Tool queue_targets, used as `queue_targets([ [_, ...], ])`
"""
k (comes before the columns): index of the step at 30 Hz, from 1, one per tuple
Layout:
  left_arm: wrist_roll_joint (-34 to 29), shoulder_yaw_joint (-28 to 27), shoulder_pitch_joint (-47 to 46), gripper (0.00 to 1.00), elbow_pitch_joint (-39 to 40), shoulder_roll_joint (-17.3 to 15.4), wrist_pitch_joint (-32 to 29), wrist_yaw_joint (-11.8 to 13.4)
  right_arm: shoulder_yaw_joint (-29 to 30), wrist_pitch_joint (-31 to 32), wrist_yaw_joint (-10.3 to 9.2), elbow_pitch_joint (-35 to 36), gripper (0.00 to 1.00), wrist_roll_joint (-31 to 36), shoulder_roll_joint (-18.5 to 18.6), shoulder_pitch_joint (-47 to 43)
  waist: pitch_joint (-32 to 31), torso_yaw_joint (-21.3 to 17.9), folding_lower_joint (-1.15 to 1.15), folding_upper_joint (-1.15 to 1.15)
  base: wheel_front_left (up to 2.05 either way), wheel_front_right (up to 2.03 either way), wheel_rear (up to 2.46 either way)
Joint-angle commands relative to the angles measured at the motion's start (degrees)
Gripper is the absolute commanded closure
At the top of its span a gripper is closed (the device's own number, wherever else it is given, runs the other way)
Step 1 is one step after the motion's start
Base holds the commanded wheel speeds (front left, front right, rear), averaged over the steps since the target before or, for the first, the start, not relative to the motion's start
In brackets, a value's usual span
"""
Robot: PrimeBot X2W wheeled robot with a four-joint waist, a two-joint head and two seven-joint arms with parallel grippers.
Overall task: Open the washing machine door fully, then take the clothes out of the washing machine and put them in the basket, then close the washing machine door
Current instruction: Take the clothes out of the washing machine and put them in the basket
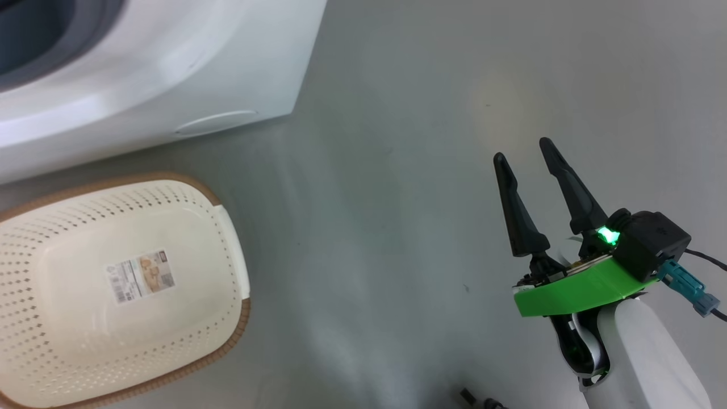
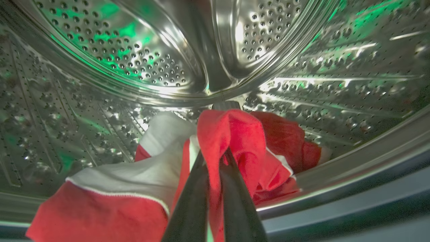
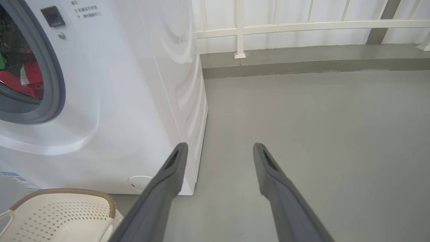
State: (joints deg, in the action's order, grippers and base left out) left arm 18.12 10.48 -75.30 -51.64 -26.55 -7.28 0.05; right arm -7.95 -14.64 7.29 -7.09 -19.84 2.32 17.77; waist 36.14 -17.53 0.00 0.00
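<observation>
Now deep inside the washing machine (image 3: 134, 84) with the left gripper (image 2: 215, 158), jaws pinched tight on a raised fold of the clothes (image 2: 242, 134). Grabbed high on the fold, probably so as to lift the red fabric clear rather than drag it along the steel. Bulk of the red-and-white heap lying on the drum (image 2: 134, 50) floor, spilling toward the front lip and the grey gasket (image 3: 57, 84). White panel draped at the near left, more red bunched toward the back right. Hard to tell the number of garments caught in that one pinch; looks like one, with the rest loose beneath.

Over to the right gripper (image 1: 523, 149): jaws spread wide, holding nothing, hovering above bare floor (image 1: 397, 227) well apart from the machine's right corner. Parked out of the way, by the look of it, leaving the mouth free for the other arm.

And on the floor just beside the machine's front foot, the basket (image 1: 235, 250), with nothing in it but a paper label (image 1: 139, 277) on the bottom. Set close under the mouth, surely to keep the carry short.

Judged stage: grip made, pull-out next. Worth watching for a snag on the front lip, or a trailing sleeve dropped short of the brown rim. Then the door, to be shut last of all.
</observation>
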Motion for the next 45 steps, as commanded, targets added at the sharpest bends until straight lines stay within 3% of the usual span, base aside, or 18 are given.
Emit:
queue_targets([
  [1, 0.9, -1.6, 1.9, 1.00, 2.7, -2.1, 1.7, 0.4, -0.6, -0.4, 0.20, 1.1, 0.00, 0.9, 0.6, -1.5, -1.9, 1.1, 0.00, 0.00, 0.00, 0.00, 0.00],
  [10, 2.9, -2.5, 9.3, 1.00, 8.7, -0.3, 7.1, 1.1, -0.4, -0.4, 0.20, 1.0, 0.00, 2.9, 0.6, -3.3, -6.1, 3.4, 0.00, 0.00, 0.00, 0.00, 0.00],
  [20, 4.5, -2.9, 20.3, 1.00, 21.3, 2.2, 11.4, 3.2, -1.4, -0.4, 0.20, 0.1, 0.00, 4.6, 0.6, -5.6, -12.0, 6.4, 0.00, 0.00, 0.00, 0.00, 0.00],
  [45, 2.2, -4.6, 44.7, 1.00, 57.5, 3.0, 16.1, 13.5, 0.6, 3.1, 0.20, 0.3, 0.00, 6.9, 0.6, -13.3, -25.7, 8.8, 0.00, 0.00, 0.00, 0.00, 0.00],
])
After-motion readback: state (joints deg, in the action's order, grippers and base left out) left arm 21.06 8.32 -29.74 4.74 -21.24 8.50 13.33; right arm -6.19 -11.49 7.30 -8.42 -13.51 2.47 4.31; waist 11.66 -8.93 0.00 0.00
